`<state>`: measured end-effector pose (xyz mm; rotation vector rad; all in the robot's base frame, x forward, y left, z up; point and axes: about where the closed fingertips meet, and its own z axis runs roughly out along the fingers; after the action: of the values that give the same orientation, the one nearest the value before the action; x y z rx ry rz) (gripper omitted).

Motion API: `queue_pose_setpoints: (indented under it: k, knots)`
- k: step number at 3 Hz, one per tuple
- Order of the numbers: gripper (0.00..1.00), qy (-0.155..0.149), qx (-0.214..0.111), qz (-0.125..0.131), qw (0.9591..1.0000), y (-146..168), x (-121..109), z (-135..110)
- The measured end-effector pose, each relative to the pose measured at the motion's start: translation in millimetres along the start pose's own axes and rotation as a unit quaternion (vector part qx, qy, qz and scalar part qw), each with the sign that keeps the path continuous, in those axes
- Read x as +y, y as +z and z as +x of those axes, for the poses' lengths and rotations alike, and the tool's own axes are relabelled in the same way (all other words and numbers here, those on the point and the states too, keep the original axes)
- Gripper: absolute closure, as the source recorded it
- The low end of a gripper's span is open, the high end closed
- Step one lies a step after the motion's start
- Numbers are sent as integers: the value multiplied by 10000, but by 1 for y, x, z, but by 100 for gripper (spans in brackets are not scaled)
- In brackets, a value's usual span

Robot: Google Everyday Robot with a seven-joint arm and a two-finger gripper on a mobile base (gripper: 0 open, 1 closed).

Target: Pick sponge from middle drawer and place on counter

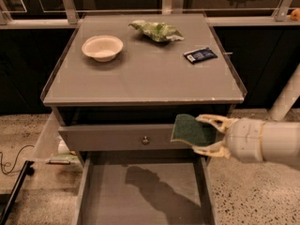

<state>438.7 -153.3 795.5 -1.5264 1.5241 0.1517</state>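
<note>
My gripper comes in from the right and is shut on the sponge, its dark green face towards the camera. It holds the sponge in the air above the right side of the open middle drawer, in front of the grey drawer front with the round knob. The drawer floor is bare and carries the arm's shadow. The counter lies just above and behind the sponge, with its chipped front edge close by.
On the counter stand a white bowl at the back left, a crumpled light-green wrapper at the back middle and a dark-blue packet at the right. A black cable lies on the floor at the left.
</note>
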Motion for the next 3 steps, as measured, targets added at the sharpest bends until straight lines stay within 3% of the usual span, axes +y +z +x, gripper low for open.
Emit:
queue_pose_setpoints:
  k: [1,2,3]
  knots:
    - [100,-342,-75,411,9985,-52,-61,-34]
    - [100,-513,-104,663,9964,-70,-88,-48]
    - [100,-560,-94,602,9966,-61,-96,-50]
